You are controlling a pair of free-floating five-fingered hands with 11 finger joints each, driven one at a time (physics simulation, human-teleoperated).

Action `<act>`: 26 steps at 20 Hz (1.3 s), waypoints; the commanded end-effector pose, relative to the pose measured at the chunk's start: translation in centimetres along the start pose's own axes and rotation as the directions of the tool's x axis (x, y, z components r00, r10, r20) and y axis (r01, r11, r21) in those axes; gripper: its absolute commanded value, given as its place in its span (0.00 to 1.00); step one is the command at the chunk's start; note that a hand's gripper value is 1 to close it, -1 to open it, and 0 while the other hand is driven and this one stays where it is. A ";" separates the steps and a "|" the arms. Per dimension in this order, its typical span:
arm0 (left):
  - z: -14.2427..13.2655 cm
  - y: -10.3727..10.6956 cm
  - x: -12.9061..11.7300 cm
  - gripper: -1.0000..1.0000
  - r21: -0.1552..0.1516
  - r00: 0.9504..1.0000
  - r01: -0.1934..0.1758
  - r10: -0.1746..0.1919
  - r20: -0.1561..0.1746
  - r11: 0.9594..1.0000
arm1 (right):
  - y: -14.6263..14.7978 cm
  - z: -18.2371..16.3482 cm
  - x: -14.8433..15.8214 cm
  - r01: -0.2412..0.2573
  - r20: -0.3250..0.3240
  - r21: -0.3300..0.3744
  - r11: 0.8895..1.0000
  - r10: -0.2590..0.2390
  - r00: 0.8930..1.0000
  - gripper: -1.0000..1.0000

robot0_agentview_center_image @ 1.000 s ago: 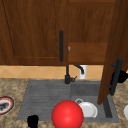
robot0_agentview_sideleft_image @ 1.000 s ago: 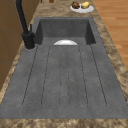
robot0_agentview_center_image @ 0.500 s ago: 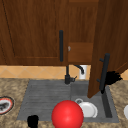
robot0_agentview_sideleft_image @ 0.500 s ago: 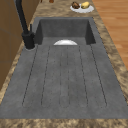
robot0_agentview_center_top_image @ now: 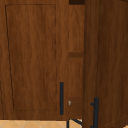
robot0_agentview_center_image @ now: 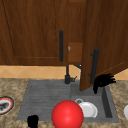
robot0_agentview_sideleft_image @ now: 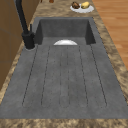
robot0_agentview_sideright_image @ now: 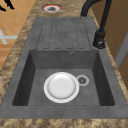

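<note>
My right hand (robot0_agentview_center_image: 103,80) is open, its fingers spread against the lower part of the half-open right cabinet door (robot0_agentview_center_image: 110,42), just right of that door's black bar handle (robot0_agentview_center_image: 94,65). My left hand (robot0_agentview_center_image: 33,121) hangs low at the front left of the counter, and its straight fingers (robot0_agentview_sideright_image: 7,4) appear at the top left of the right side view. A red ball (robot0_agentview_center_image: 67,115) shows at the front edge of the sink (robot0_agentview_center_image: 106,100). A white plate (robot0_agentview_sideright_image: 61,87) lies in the basin beside the drain.
The left cabinet door (robot0_agentview_center_image: 35,32) is closed, and its handle (robot0_agentview_center_image: 61,45) is vertical. A black faucet (robot0_agentview_center_image: 67,75) stands behind the sink. A patterned plate (robot0_agentview_center_image: 5,105) sits on the left counter. A plate of food sits on the counter beyond the basin. The ribbed drainboard (robot0_agentview_sideleft_image: 65,75) lies left of the basin.
The right door's edge and handle have swung left, toward the cabinet. My right hand has moved left and slightly down with the door. The left hand has stayed still.
</note>
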 end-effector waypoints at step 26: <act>0.0 0.0 0.0 0.50 0.000 1.000 0.000 0.000 0.000 1.000 | 1.2 0.1 16.2 -0.022 -0.403 -0.028 0.999 0.009 0.915 0.00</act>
